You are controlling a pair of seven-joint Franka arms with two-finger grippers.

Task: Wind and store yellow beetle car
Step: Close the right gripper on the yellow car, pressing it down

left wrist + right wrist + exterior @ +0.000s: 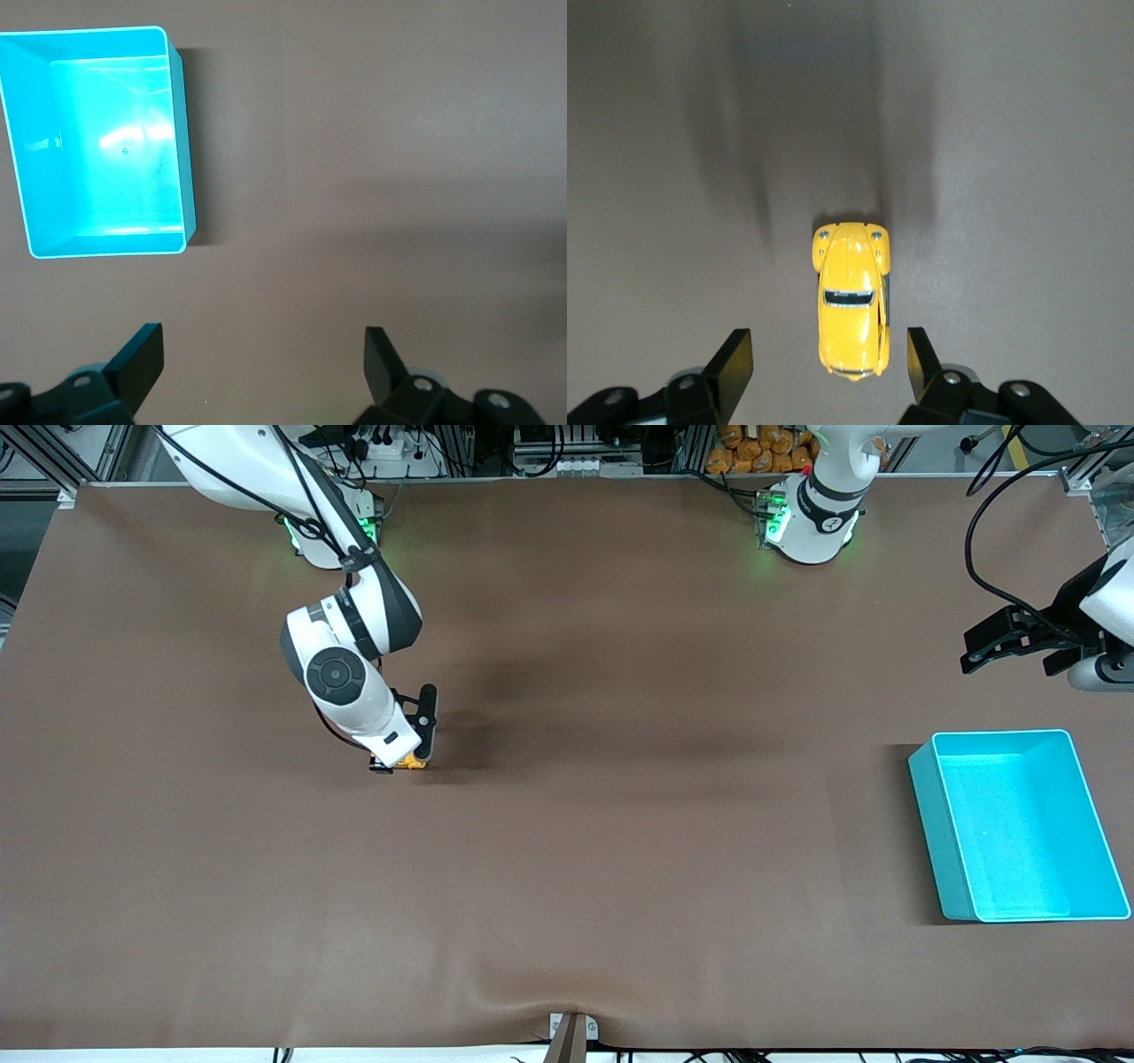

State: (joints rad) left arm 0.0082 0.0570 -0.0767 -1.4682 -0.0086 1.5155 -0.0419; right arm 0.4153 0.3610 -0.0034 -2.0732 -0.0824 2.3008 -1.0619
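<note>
Yellow beetle car (850, 299) on table, between right claw (829, 365) fingers, seemingly untouched

Right gripper (830, 363) low, fingers apart; left gripper (263, 359) waits, seemingly raised.

empty teal bin (1099, 828) on brown table (620, 850), toward left arm's end

The car (852, 301) is glossy yellow with a dark windscreen and small silver headlights. The bin (1019, 824) is bright teal all over, paler on its floor, and the bench (567, 850) is plain matt brown. Both hands, left (264, 363) and right (830, 367), have black fingers (733, 365) on white arms.
</note>
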